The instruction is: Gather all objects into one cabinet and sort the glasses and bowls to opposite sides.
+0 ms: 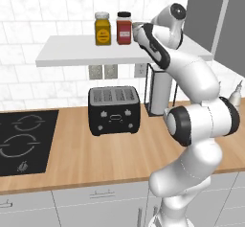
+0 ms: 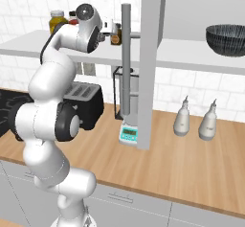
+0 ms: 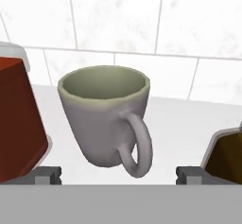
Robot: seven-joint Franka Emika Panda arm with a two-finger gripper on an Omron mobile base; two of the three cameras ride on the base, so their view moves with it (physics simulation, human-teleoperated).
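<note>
The end effector [image 3: 118, 173] has its jaws spread wide and holds nothing; 1 mug [image 3: 106, 114] stands upright between the 2 fingertips [image 3: 47, 175], a little ahead of them and not touching either. The mug sits on the white shelf [image 1: 72, 49], toward its back edge by the tiled wall, with a red jar [image 3: 16, 119] just beside it on one side and a dark brown object [image 3: 227, 154], cut off by the frame, on the other. Its handle points toward the hand and slightly off-centre.

The mug looks like glazed ceramic: stiff, fairly light for the arm, smooth enough to slip under a weak pinch, and likely to chip or break if dropped or knocked against the jar. The body tapers toward the base, so a pinch low down may squeeze it upward and out. The surer hold is probably across the upper wall just under the rim, 1 finger on each side, with the handle left free between them. The handle itself is thin and curved, a poor place to clamp.

The neighbours stand close, so the fingers have little room to pass on either side.

In the right base view the bowl [image 2: 229, 39] rests on the shelf board of the cabinet [image 2: 191, 10], beyond its open door.
</note>
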